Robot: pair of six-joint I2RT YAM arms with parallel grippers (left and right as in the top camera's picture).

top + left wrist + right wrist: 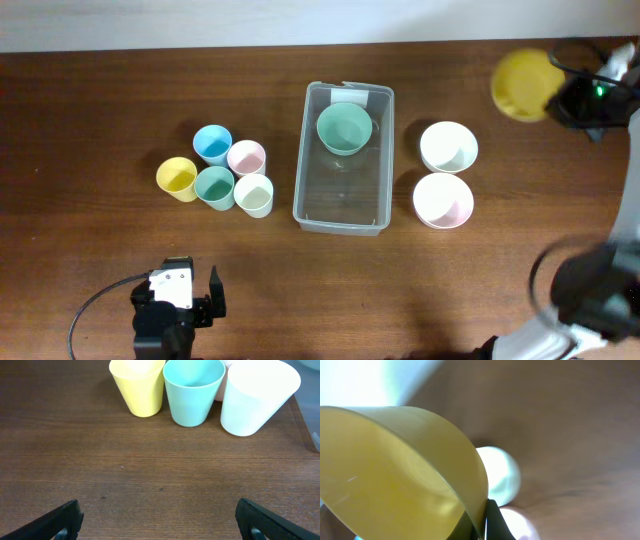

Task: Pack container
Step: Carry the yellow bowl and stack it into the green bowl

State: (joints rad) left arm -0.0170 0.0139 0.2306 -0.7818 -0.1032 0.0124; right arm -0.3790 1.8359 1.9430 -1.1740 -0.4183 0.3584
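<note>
Yellow bowl [520,84] sits clenched in right claw [485,527] at two o'clock; one green bowl [344,128] inside container [300,150], two bowls [447,146] at three, five cups [214,186] at nine; left claw [157,517] released.

Clustered pastel cups [214,186], white bowl [448,146], pink bowl [443,200]

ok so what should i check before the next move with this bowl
1. Grip: the yellow bowl has its rim pinched in the right gripper: ok.
2. Room in the container: only the green bowl is inside, at the far end: ok.
3. Height over the white bowl and pink bowl on the way: cannot tell.
4. Left gripper open, apart from the container: ok.
5. Cups off the path: ok.
</note>
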